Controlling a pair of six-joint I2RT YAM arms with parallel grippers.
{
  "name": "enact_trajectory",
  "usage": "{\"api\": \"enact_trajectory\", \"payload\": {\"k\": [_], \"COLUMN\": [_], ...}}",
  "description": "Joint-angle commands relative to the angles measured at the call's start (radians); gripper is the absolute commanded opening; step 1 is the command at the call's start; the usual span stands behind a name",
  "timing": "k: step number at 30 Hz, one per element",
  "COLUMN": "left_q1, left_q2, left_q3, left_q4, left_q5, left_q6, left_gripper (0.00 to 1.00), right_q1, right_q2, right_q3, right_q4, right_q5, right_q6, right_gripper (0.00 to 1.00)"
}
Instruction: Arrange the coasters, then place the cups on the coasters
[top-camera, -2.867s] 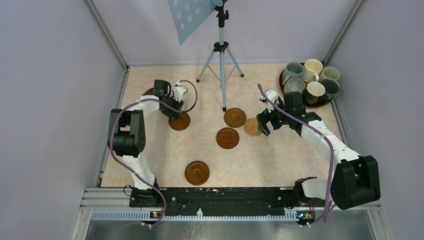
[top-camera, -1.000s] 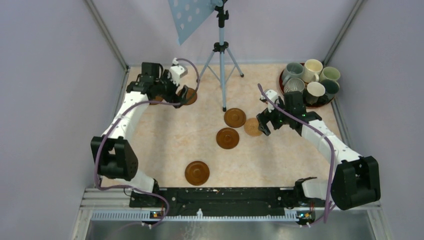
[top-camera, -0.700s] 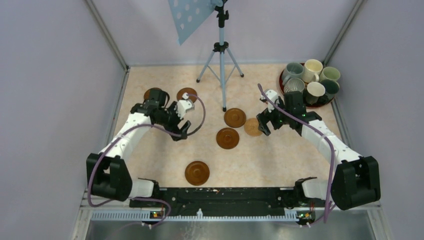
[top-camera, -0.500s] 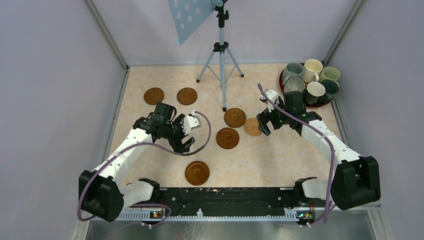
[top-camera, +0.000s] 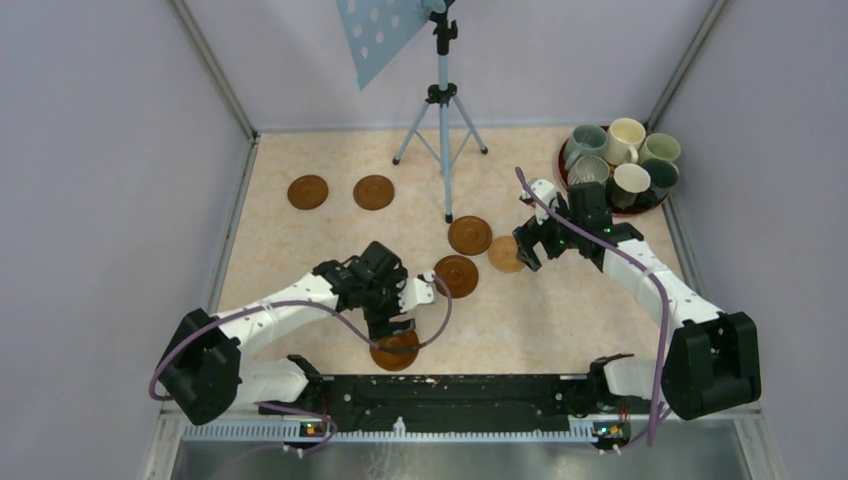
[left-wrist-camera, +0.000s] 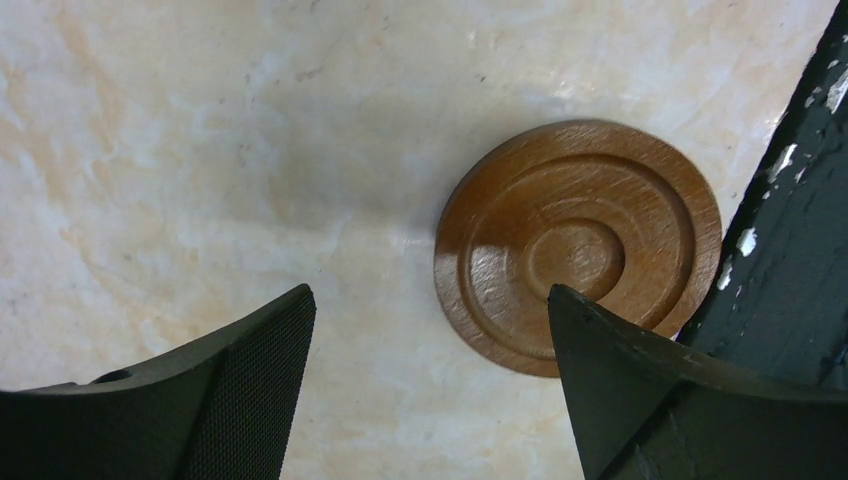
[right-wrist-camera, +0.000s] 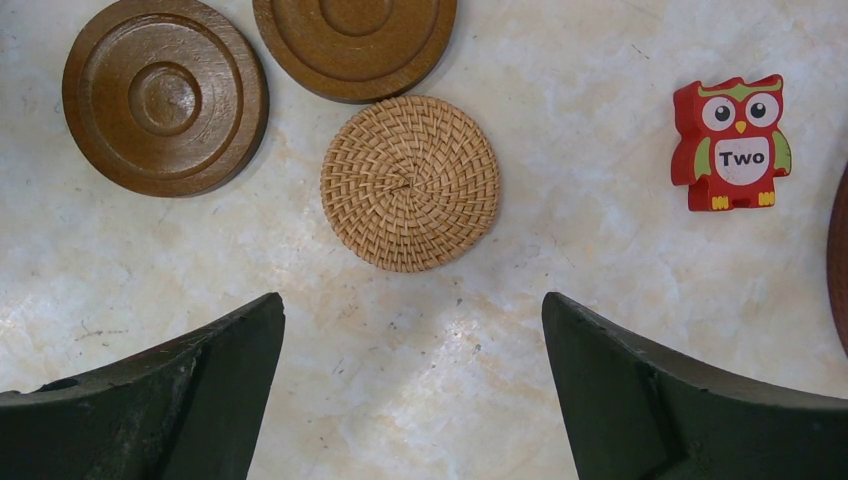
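My left jaws are apart, coaster (left-wrist-camera: 578, 245) off-centre toward one jaw, so closing may clip its rim and skid it.

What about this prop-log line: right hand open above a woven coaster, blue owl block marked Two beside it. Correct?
The owl block is red, not blue; the right wrist view shows it. The right hand is open above the woven coaster, as said.
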Motion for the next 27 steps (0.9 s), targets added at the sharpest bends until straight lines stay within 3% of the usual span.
{"api": "enact_trajectory", "payload": {"k": [1, 10, 18, 21, 27], "left_q1": [-0.081, -0.134, -0.121, -0.02, 0.304], "left_q2": [0.024, 0.069, 0.138, 0.153, 0.178], "left_q3": [-0.026, -0.065, -0.071, -0.059, 0.013], "left_q4": [0.078, 0.119, 0.147, 0.151, 0.144], "left_q5": [-0.039, -0.084, -0.247, -0.245, -0.174], "left_q6": [-0.047, -0.051, -0.14, -0.135, -0.064], "left_gripper": [0.92, 0.88, 0.7, 0.63, 0.56], "right_q1": [0.001, 0.0, 0.001, 0.001, 0.001], "right_q2": [0.003, 0.006, 0.002, -0.004, -0.023], "right_q3": [0.04, 0.041, 0.043, 0.043, 0.044], "right_q4": [0.014, 0.012, 0.01, 0.009, 0.016], "right_q5": [0.003, 0.003, 0.003, 0.003, 0.004], "right_q6": [-0.017, -0.017, -0.02, -0.02, -0.016], "right_gripper": [0.98, 0.98, 0.98, 0.98, 0.98]}}
